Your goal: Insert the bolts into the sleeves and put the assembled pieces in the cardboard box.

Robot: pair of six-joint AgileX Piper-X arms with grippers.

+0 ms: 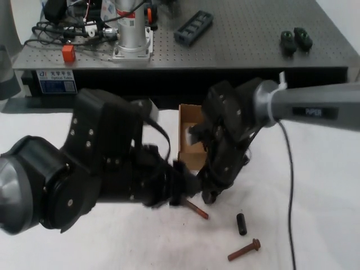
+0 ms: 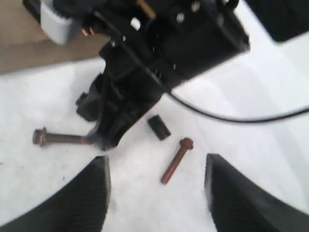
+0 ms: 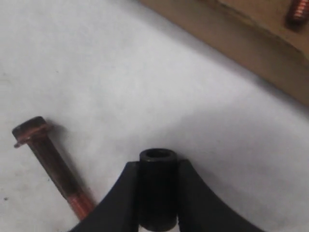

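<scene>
My right gripper [image 3: 158, 165] is shut on a black sleeve [image 3: 158, 193], held upright just above the white cloth. A rusty bolt [image 3: 50, 164] lies on the cloth close beside it, the same bolt [image 1: 197, 209] that shows in the high view by the right gripper [image 1: 209, 194]. The cardboard box [image 1: 191, 135] stands just behind, with a bolt end [image 3: 299, 9] inside it. My left gripper [image 2: 157, 160] is open and well above the cloth, facing the right gripper [image 2: 111, 121]. A loose sleeve [image 2: 158, 127] and a second bolt [image 2: 176, 160] lie in front and to the right of them.
The loose sleeve [image 1: 241, 223] and second bolt [image 1: 244, 250] lie toward the front right of the white cloth [image 1: 315, 214]. A cable [image 1: 289, 185] trails from the right arm across the cloth. Behind stands a perforated metal bench [image 1: 236, 39] with a post and small parts.
</scene>
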